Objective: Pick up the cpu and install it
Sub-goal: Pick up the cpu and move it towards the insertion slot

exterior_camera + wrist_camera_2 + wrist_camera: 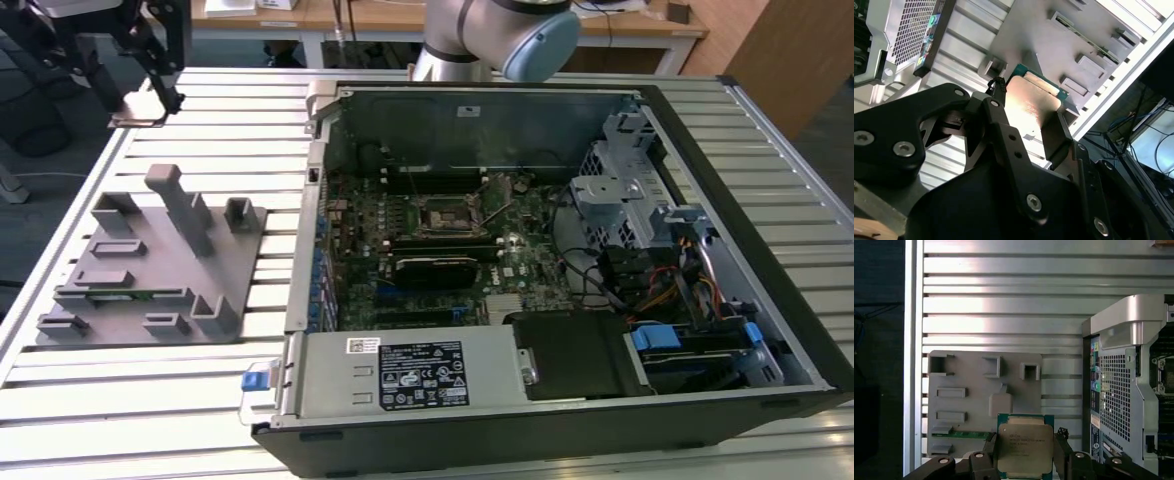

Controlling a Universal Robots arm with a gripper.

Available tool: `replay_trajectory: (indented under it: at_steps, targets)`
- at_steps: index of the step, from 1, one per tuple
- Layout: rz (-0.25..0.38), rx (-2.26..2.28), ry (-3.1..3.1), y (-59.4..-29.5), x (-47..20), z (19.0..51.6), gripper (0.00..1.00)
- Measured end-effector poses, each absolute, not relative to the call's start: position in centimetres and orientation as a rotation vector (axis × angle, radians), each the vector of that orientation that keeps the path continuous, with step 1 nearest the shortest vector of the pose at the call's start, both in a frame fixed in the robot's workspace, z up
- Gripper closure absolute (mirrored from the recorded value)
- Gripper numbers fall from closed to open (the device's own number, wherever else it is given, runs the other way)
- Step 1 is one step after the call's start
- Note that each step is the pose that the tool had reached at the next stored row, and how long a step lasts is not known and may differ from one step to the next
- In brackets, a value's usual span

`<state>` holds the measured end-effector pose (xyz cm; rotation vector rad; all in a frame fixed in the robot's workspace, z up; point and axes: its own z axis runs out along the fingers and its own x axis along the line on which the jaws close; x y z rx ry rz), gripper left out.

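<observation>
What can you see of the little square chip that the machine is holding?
The cpu is a small flat square chip: a shiny silver-white metal top with faint print, on a slightly wider green board. The tool clamps two opposite sides with its black fingers, holding it metal side up in the air, over the slatted table near the grey plastic fixture.

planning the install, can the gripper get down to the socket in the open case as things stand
Probably yes: the case lies open-sided, and nothing stands over the socket. The gripper, shut on the cpu, is outside the case near the grey fixture.
</observation>
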<state>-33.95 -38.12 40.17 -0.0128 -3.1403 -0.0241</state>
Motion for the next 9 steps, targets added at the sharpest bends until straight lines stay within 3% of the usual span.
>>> replay_trajectory:
  at_steps: [9]
  targets:
    - [-0.024,-0.013,-3.140,-38.1,-32.3,40.1,0.47]
